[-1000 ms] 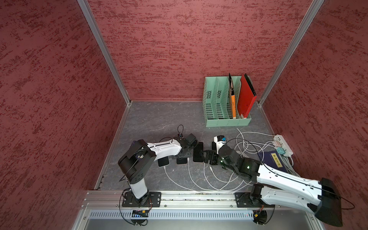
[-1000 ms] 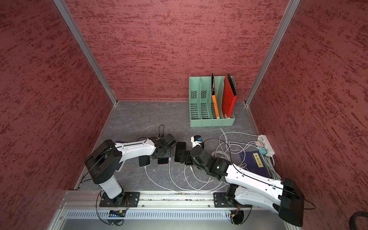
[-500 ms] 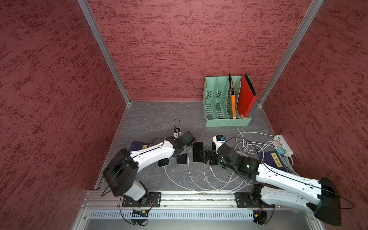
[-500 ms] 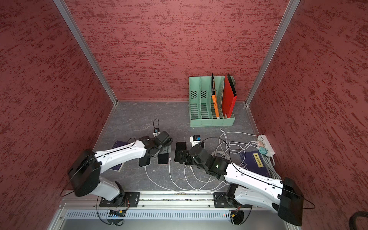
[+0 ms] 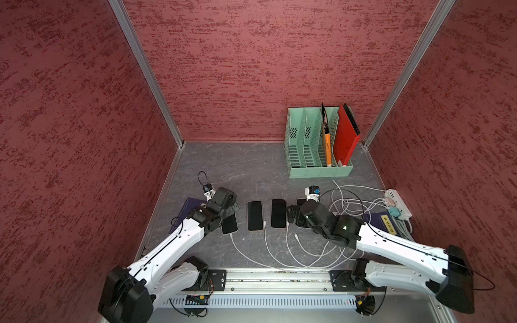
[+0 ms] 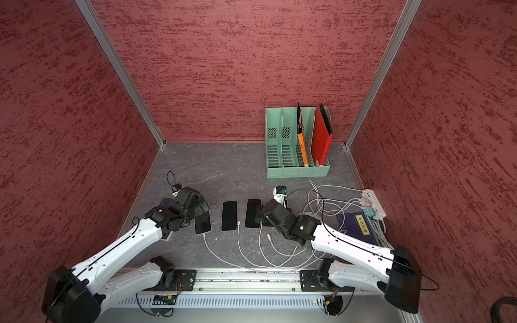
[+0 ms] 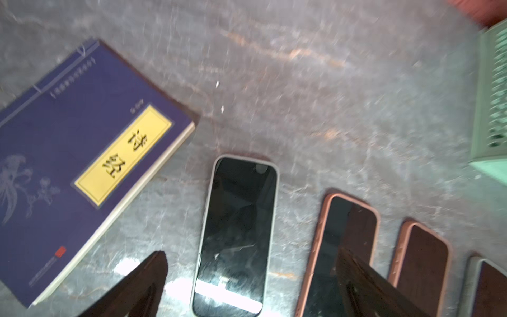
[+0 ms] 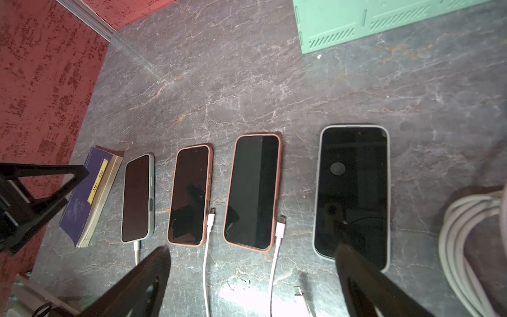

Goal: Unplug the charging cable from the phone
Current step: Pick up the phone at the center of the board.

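Leftmost phone (image 5: 230, 225) – white cable (image 8: 136, 247) plugged (screen dark).

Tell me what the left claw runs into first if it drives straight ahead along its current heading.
Most likely the black-screened phone in the pale grey case. In the left wrist view it lies flat between the fingers of the open left claw. Depth is unclear, so the gap can't be judged.

Robot lab test cell, red panel walls (image 5: 251, 70), aluminium frame (image 5: 145, 70), rail-mounted arms (image 5: 173, 246)
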Robot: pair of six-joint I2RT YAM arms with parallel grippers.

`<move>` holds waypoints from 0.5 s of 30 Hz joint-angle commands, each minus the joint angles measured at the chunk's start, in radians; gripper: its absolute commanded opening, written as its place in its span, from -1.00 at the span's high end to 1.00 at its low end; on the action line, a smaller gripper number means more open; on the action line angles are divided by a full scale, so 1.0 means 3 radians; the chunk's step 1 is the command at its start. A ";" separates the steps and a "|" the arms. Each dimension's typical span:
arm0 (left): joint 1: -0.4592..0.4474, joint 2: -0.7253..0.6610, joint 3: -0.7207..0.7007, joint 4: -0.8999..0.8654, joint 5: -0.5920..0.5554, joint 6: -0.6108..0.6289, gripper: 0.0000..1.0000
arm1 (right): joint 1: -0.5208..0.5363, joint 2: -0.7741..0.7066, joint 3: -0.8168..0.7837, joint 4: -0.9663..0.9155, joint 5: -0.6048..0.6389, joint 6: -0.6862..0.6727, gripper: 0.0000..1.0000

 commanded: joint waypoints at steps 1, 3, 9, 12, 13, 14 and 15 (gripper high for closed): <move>0.0024 0.0289 0.0091 -0.0143 0.0207 -0.0029 -0.99 | -0.0065 -0.0055 -0.0069 0.0305 -0.0292 0.0012 -0.96; 0.0017 0.0467 0.0128 -0.0146 0.0313 -0.0013 -0.99 | -0.0064 -0.0003 -0.0051 0.0312 -0.0371 -0.0002 -0.96; 0.0016 0.0799 0.0059 0.0026 0.0521 0.0049 -1.00 | -0.0063 0.0071 -0.0086 0.0455 -0.0528 0.0011 -0.96; 0.0020 0.0887 0.0051 0.0034 0.0508 0.0051 -0.99 | -0.0063 0.0090 -0.0070 0.0478 -0.0573 -0.0016 -0.97; 0.0021 0.0897 0.0044 0.0041 0.0511 0.0051 -0.99 | -0.0063 0.0097 -0.0059 0.0481 -0.0596 -0.0028 -0.97; 0.0021 0.0904 0.0039 0.0053 0.0513 0.0062 -0.99 | -0.0064 0.0103 -0.0051 0.0483 -0.0614 -0.0038 -0.96; 0.0021 0.0928 0.0041 0.0054 0.0515 0.0076 -0.99 | -0.0065 0.0103 -0.0053 0.0484 -0.0619 -0.0044 -0.96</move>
